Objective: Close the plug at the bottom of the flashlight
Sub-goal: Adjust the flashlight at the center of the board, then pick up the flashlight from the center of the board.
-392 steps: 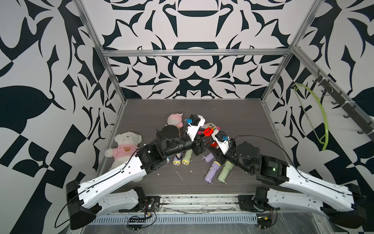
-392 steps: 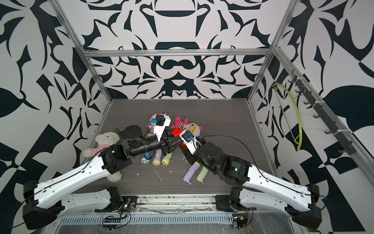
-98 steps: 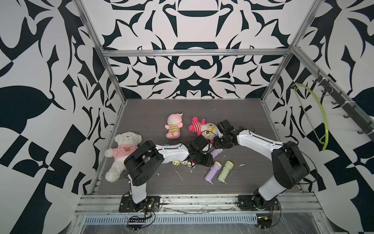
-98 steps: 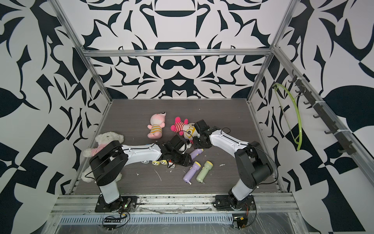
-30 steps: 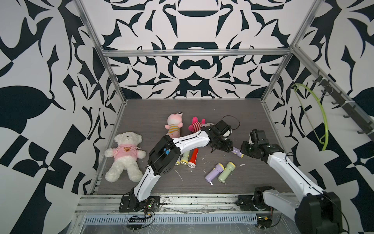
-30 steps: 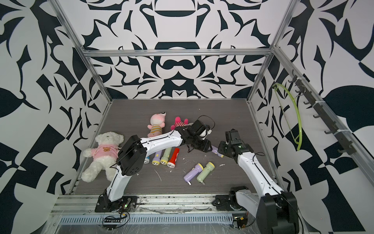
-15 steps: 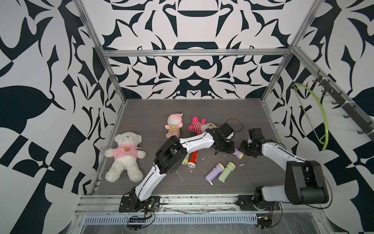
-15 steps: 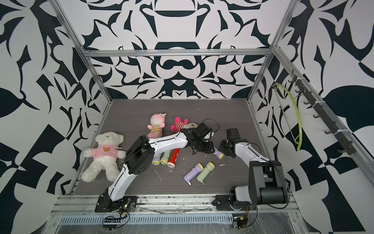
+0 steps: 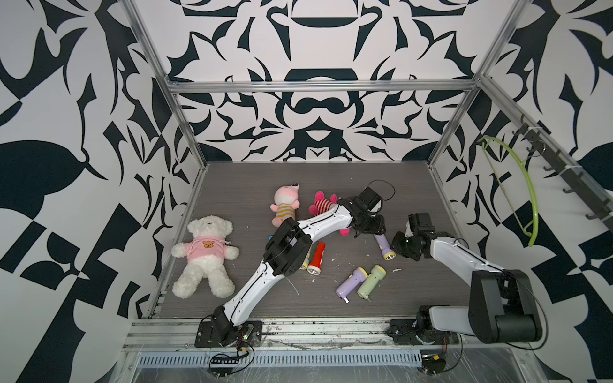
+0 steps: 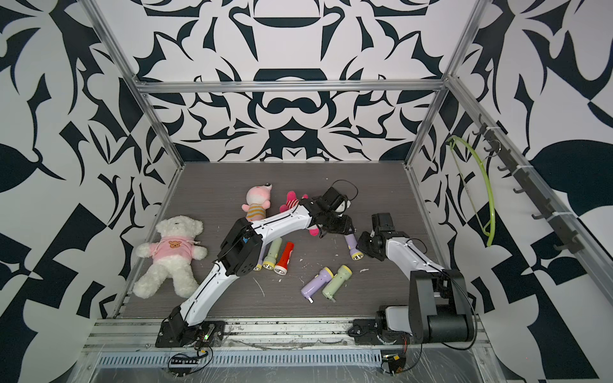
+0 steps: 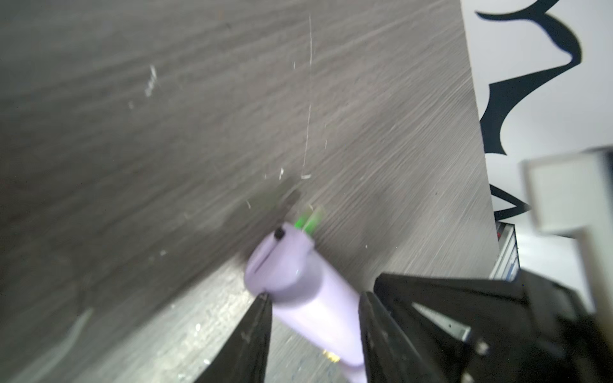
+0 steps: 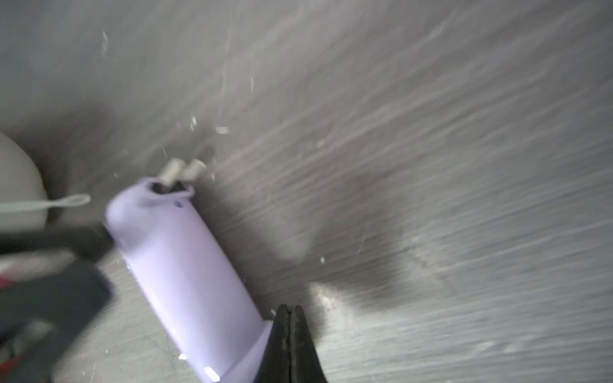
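Note:
A purple flashlight [image 9: 381,243] with a yellow head lies on the grey table, seen in both top views [image 10: 351,245]. Two prongs of its plug [image 12: 184,170] stick out of the tail end, also visible as the plug [image 11: 310,223] in the left wrist view. My left gripper [image 9: 371,228] is part open around the flashlight [image 11: 311,298] near the tail, with one finger [image 11: 260,331] at the cap rim. My right gripper [image 12: 291,313] is shut and empty, its tip against the flange at the head of the flashlight [image 12: 185,265]. In a top view the right gripper [image 9: 399,244] sits just right of the head.
A purple flashlight [image 9: 350,287] and a green one [image 9: 371,282] lie near the front. A red flashlight [image 9: 316,258] lies under the left arm. A white teddy bear [image 9: 205,252], a pink plush [image 9: 285,209] and a striped plush [image 9: 323,205] lie left. A green hanger [image 9: 527,199] hangs on the right wall.
My right arm has folded at the elbow and its shut gripper has moved right to the flashlight's head. The left gripper stays at the tail end.

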### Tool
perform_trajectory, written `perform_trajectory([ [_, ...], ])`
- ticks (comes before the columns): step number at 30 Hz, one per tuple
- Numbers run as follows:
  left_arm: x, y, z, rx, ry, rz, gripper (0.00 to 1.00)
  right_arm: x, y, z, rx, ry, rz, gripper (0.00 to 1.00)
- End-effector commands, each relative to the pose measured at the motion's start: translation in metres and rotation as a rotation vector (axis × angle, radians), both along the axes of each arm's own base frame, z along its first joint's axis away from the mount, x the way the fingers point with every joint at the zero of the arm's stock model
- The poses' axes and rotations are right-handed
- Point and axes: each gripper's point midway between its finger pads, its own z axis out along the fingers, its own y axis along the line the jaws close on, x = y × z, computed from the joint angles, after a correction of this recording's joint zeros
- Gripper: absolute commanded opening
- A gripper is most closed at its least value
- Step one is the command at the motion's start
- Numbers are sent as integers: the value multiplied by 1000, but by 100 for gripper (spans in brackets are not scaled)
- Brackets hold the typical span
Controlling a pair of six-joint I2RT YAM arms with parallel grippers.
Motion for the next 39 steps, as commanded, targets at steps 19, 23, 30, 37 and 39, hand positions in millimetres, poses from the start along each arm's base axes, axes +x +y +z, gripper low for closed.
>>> perform_trajectory([
  [19,-20,25,-22,225,-73,-4,52,2,-13,69,-43,-188,-52,1],
  [23,-24,14,-21,211,-71,-3,53,-3,-16,66,-61,-183,-56,3],
  [30,-30,1,-13,183,-85,8,52,-7,-18,60,-71,-179,-64,5],
  [37,-35,5,-25,231,-72,43,52,-7,-22,66,-83,-216,-87,6],
  [39,-34,5,-35,240,-58,56,53,-8,-25,71,-92,-242,-103,8],
])
